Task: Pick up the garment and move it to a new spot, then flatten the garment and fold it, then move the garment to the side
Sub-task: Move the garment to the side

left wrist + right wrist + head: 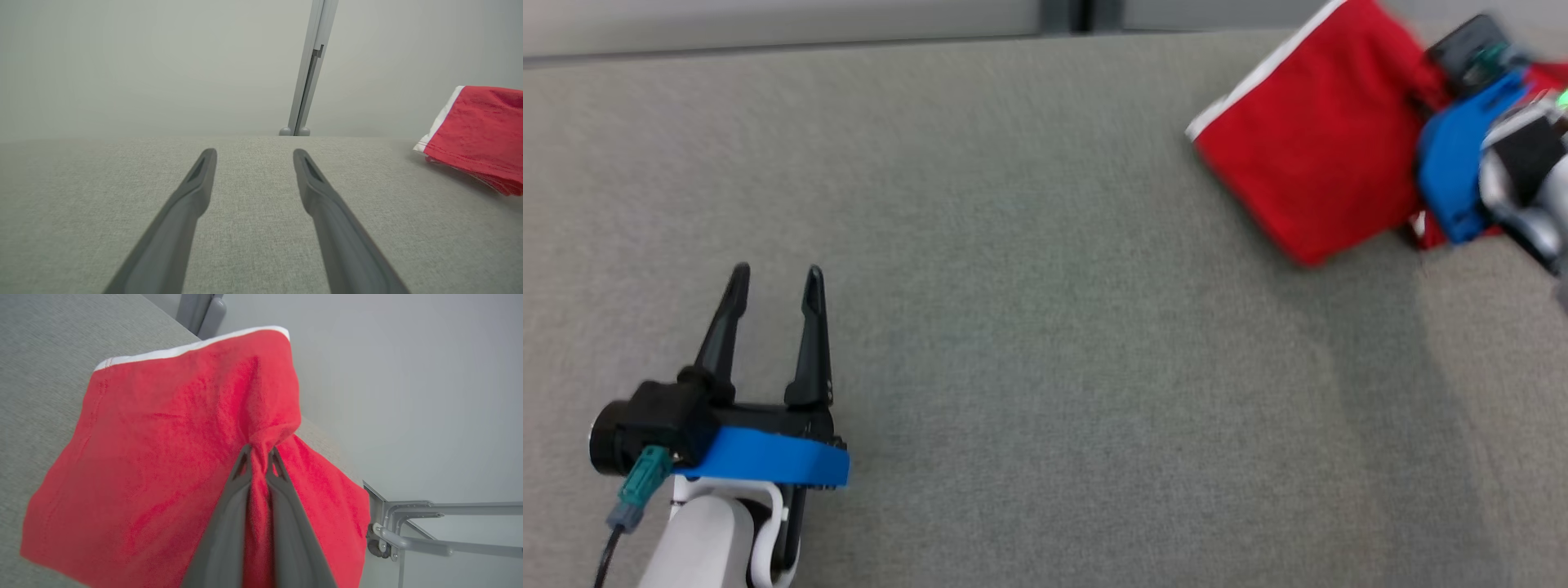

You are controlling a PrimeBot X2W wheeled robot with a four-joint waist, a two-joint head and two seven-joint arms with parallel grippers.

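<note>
- Grey fabric-covered table point(1029, 343) spans the head view.
- Red garment point(1311, 143) with a white edge band sits at the table's 1 o'clock corner, near the far edge, its cloth gathered to a pinch at its 3 o'clock side.
- Right gripper point(259, 455): fingers closed tight, clamping that bunched red fold.
- Left gripper point(777, 272) at 7 o'clock, well apart from the garment: fingers spread, empty, over bare table.

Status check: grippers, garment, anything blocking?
Right gripper shut on the red garment, cloth bunched in the grip, at the table's far right edge. Left gripper open, holding nothing. No obstruction seen.
</note>
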